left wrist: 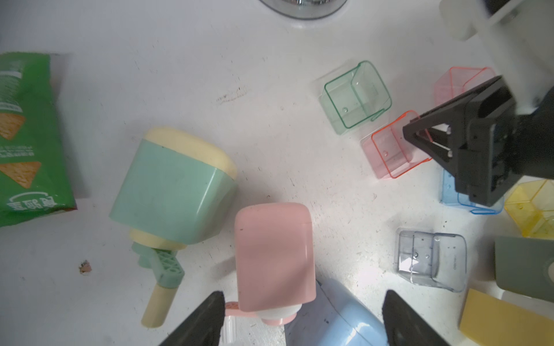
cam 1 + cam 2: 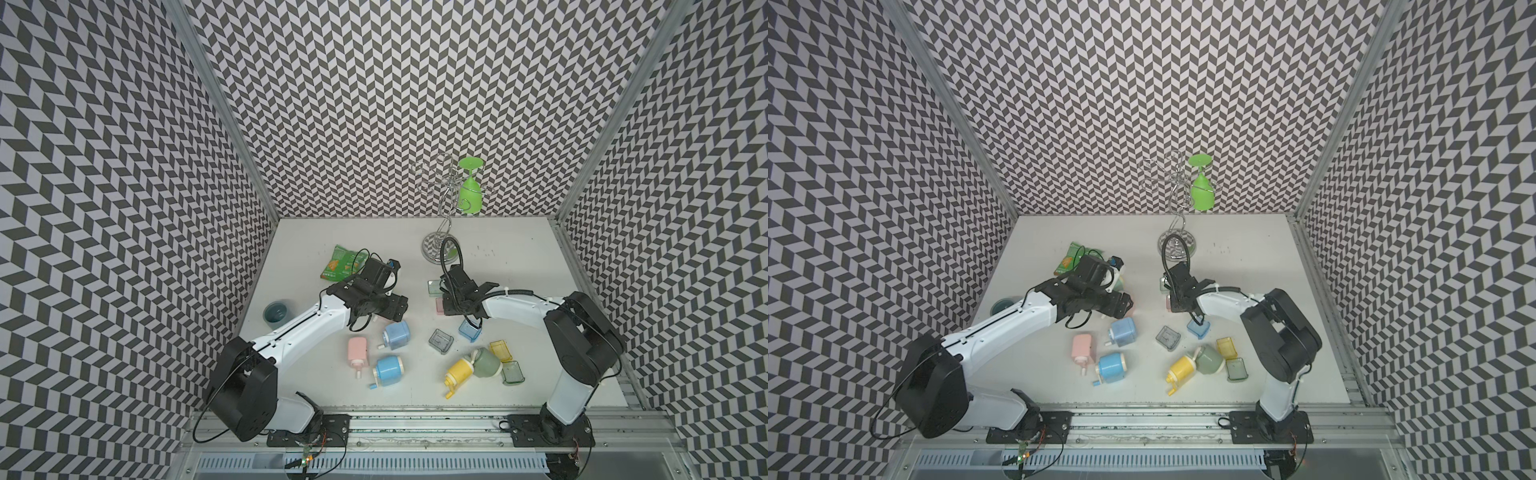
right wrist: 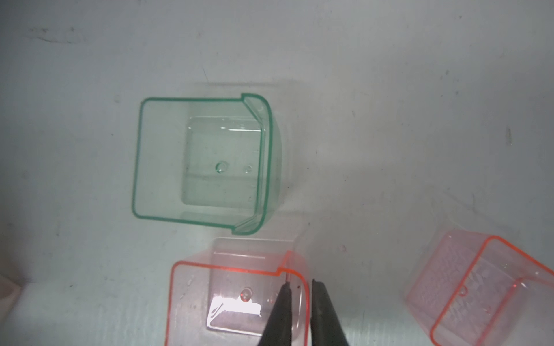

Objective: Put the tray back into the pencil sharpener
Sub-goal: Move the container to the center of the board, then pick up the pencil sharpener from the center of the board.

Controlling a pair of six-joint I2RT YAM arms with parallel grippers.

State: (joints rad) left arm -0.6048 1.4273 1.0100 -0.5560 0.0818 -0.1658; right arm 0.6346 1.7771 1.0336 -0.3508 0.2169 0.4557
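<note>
The right tool [image 3: 299, 283] is closed down to a narrow gap astride the front wall of the pink tray [image 3: 209, 287]. That tray sits on the tabletop [image 2: 519, 257] just beside a green tray [image 3: 201, 161] and near a second pink tray [image 3: 479, 287]. The tool looks to be pinching the wall, but the tray is not lifted. The left tool [image 1: 302, 295] stands wide open, holding nothing, above a pink sharpener [image 1: 272, 254] that lies on its side next to a mint sharpener [image 1: 174, 185]

Risks, as I judge them: the hold is on one thin, slick wall near a corner, so the pink tray may swing or slip out on the lift. The neighbouring trays are close enough to be knocked. The pink sharpener is loose, so with nothing bracing it, it would likely slide rather than take the tray

Hard to make out: the pink sharpener's slot shows in no view, so I cannot tell which way it faces. In both top views the right wrist covers most of the pink tray, and the left arm hides the pink sharpener. The right wrist view cuts off part of the tray
</note>
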